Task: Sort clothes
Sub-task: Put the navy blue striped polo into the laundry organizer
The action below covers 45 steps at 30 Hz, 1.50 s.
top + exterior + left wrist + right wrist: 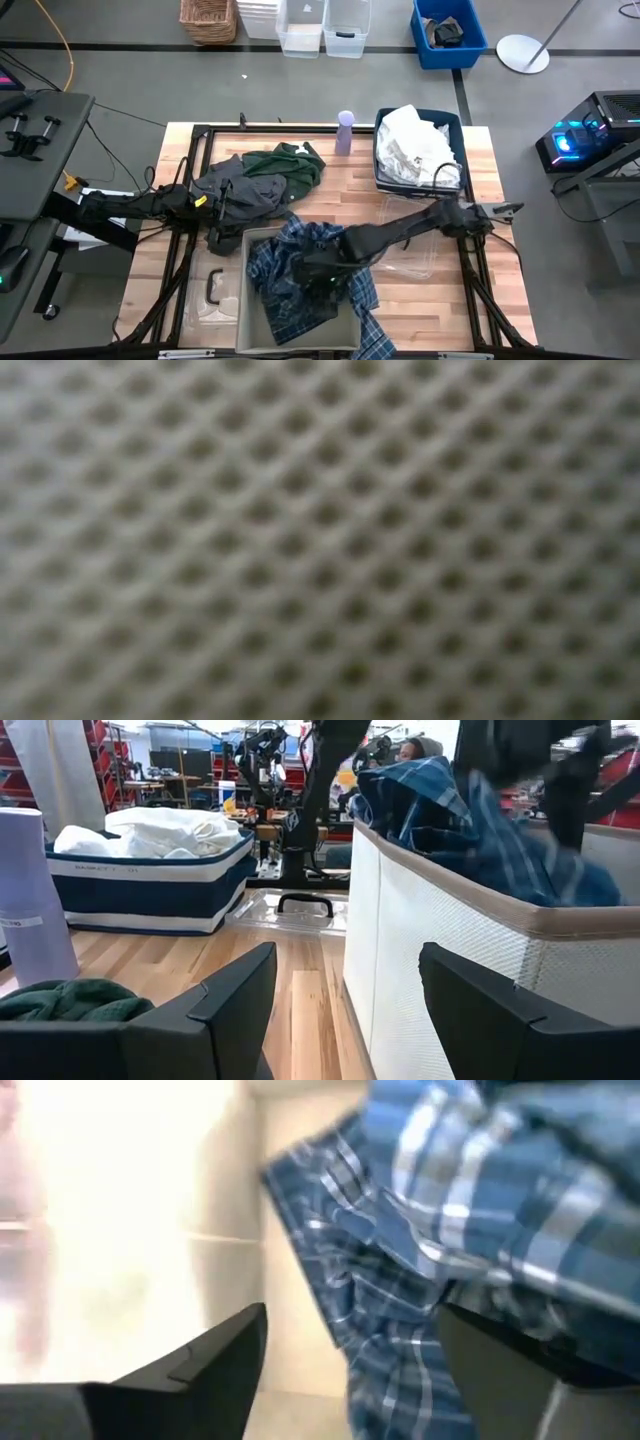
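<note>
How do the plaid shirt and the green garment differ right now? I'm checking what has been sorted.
The plaid shirt is blue-and-white checked; the green garment is plain dark green. The shirt lies in the beige box, spilling over its rim, with the right gripper above it; the green garment lies on the table. Both are crumpled.

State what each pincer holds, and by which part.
Left pincer is open and holds nothing. Right pincer is at the plaid shirt over the beige box; any grip cannot be told.
</note>
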Each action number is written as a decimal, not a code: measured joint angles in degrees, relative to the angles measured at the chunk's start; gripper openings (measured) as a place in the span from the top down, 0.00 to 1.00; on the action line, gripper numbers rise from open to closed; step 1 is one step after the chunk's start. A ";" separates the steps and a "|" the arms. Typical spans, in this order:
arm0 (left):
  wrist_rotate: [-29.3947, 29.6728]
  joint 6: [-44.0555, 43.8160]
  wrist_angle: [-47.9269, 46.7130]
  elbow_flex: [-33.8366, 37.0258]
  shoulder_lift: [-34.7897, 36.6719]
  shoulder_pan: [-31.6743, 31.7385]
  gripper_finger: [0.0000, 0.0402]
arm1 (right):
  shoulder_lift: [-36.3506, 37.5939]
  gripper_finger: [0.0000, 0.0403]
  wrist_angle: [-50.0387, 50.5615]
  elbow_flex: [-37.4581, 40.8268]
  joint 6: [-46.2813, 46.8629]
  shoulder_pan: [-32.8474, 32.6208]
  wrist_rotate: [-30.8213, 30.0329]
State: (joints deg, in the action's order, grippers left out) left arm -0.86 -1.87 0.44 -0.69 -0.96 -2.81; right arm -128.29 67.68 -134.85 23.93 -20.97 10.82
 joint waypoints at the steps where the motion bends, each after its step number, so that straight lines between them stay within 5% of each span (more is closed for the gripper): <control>1: 0.01 0.00 -0.03 0.00 -0.01 0.00 0.42 | 1.76 0.27 0.19 0.00 -0.43 0.00 0.38; 13: 0.02 -0.02 -0.03 -0.02 -0.01 0.00 0.42 | 15.82 0.26 6.46 -0.22 10.97 -1.78 2.69; 17: 0.02 -0.02 -0.02 -0.01 0.00 0.00 0.42 | 14.88 0.26 8.39 1.08 16.61 -4.10 16.20; 22: 0.02 -0.02 -0.03 0.00 0.00 0.00 0.42 | 12.21 0.26 -2.43 3.83 23.23 -5.87 34.23; 26: 0.00 -0.02 -0.01 -0.01 0.00 0.00 0.42 | 11.61 0.26 -2.86 3.85 30.00 -6.93 40.05; 32: 0.01 0.00 -0.02 0.00 0.00 0.00 0.42 | 11.48 0.26 22.69 3.94 30.18 -10.99 47.50; 38: 0.00 -0.01 -0.01 0.00 0.01 0.00 0.42 | 11.37 0.26 22.64 6.05 34.13 -15.09 55.22; 45: 0.00 0.00 -0.01 -0.02 -0.16 0.00 0.42 | 11.26 0.26 -13.69 3.97 44.71 -10.04 48.27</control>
State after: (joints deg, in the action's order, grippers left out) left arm -0.86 -1.87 0.42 -0.71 -1.12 -2.81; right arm -117.03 53.99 -130.88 68.64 -31.01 59.09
